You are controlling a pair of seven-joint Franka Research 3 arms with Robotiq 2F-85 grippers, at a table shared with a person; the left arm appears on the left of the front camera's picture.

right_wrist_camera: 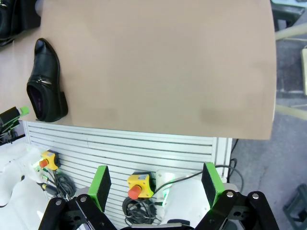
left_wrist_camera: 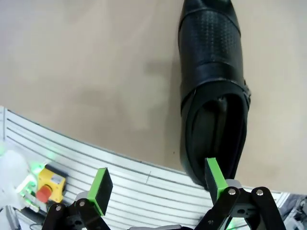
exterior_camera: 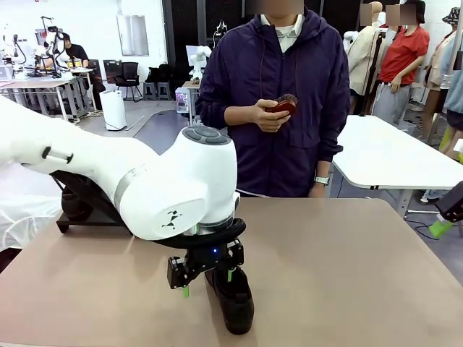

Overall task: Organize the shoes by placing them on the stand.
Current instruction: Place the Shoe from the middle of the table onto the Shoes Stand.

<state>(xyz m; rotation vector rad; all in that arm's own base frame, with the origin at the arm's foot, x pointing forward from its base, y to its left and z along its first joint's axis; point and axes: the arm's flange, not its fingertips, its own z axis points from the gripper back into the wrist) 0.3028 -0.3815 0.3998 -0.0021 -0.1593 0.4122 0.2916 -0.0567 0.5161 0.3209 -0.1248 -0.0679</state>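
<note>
A single black shoe (exterior_camera: 233, 298) is seen at the bottom centre of the front view, lying on the tan table (exterior_camera: 347, 275) near its near edge. The left gripper (exterior_camera: 208, 283) is positioned low over the shoe's heel end, its jaws spread wide and nothing held; in the left wrist view one green pad (left_wrist_camera: 214, 177) is seen at the rim of the shoe's opening while the other pad (left_wrist_camera: 101, 188) hangs off past the table edge, so the shoe is not yet straddled. The right gripper (right_wrist_camera: 154, 184) is likewise fully open and empty, held back beyond the near table edge (the shoe (right_wrist_camera: 44, 82) appears at the upper left of its view). The stand (exterior_camera: 90, 210) is glimpsed at mid left of the front view, mostly hidden behind the left arm; dark shapes on it may be shoes, but this cannot be confirmed. The person (exterior_camera: 278, 108) across the table holds a small dark-red object (exterior_camera: 283, 106). Step judged to be in hand: approach for the pick. Next move probably calls for a sideways shift to centre the heel between the pads, then closure, lift and carry leftward to a free spot on the stand.
</note>
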